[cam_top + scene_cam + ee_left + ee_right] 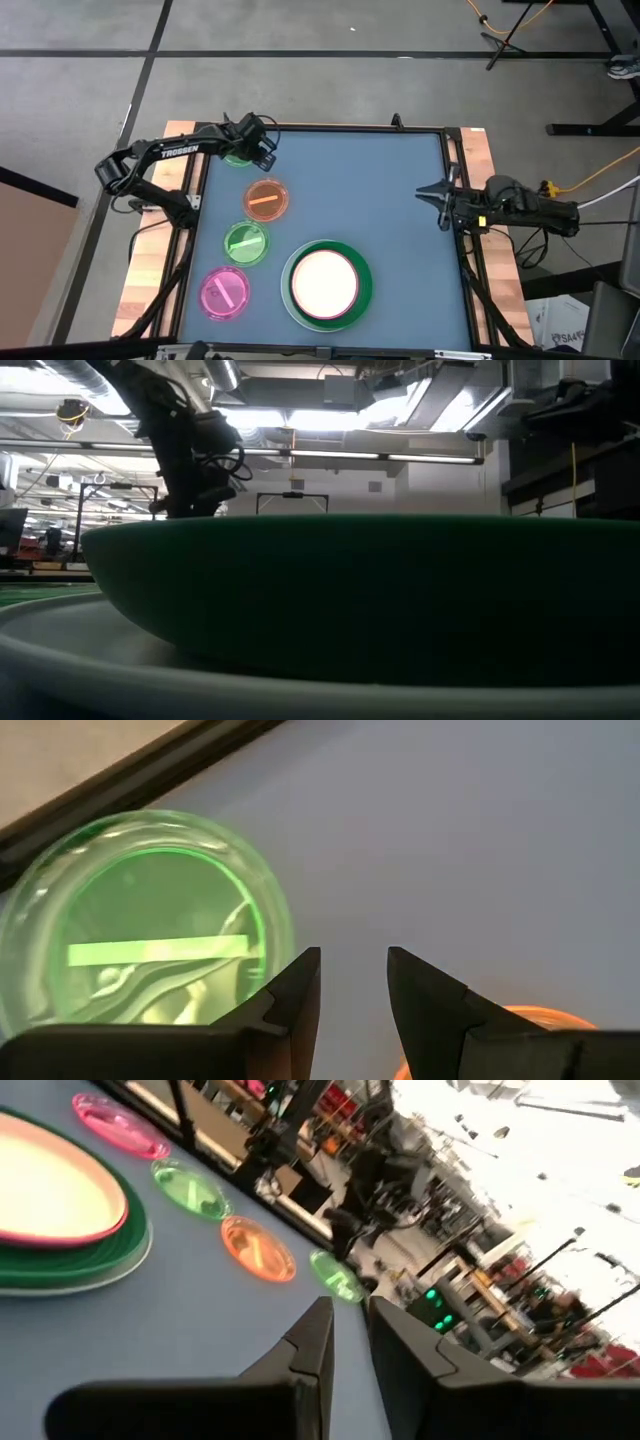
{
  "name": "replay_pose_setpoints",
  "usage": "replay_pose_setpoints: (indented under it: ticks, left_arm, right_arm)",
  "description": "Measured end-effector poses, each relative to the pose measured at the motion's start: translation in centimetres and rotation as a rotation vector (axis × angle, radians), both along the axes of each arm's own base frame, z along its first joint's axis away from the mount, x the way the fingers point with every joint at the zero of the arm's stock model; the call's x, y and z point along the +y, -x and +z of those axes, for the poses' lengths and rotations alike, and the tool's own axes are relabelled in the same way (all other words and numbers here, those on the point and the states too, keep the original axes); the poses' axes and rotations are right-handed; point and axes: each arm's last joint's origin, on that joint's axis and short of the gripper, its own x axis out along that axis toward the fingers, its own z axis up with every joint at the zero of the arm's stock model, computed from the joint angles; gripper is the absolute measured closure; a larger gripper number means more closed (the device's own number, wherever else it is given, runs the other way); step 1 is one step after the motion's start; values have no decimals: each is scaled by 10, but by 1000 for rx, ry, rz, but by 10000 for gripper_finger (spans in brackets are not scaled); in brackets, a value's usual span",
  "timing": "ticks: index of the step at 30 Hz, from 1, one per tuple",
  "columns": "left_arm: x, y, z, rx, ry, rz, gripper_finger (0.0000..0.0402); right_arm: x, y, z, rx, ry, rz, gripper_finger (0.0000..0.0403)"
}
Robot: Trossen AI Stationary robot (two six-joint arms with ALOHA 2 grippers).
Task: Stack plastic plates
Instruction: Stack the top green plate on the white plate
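Note:
The large white plate (287, 303) lies on the table near its front edge. It carries the dark green plate (363, 285), the pink plate (325, 317) and the cream plate (324, 280). A row of small plates lies flat to the left: magenta (224, 293), translucent green (245, 243), orange (266, 199), and a second translucent green plate (236, 157) at the far left corner. My left gripper (353, 960) hovers at this last plate's (140, 930) right rim, open by a narrow gap. My right gripper (350, 1308) waits at the table's right edge (428, 191), slightly open.
The table's raised dark frame (330, 128) runs just behind the far green plate. The blue table top (390, 190) between the large white plate and the right arm is bare. In the low view the dark green plate (380, 590) fills the picture, with the left arm (190, 460) behind it.

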Motion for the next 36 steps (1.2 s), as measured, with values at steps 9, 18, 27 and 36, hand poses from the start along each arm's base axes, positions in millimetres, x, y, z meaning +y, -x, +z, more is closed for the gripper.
replay_pose_setpoints:
  ticks: [9, 18, 27, 36]
  left_arm:
    - [-6, 6, -15, 57, 2, 12, 290]
    - [-9, 13, -27, 112, -15, 36, 290]
    - [-12, 16, -37, 100, -11, 28, 290]
    - [-15, 19, -46, 93, -1, 22, 290]
  right_arm:
    - [-1, -6, -5, -58, -28, -26, 341]
    - [-4, -19, -35, -79, -34, -114, 341]
    - [-5, -24, -53, -79, -57, -164, 341]
    - [-5, -25, -54, -93, -61, -151, 341]
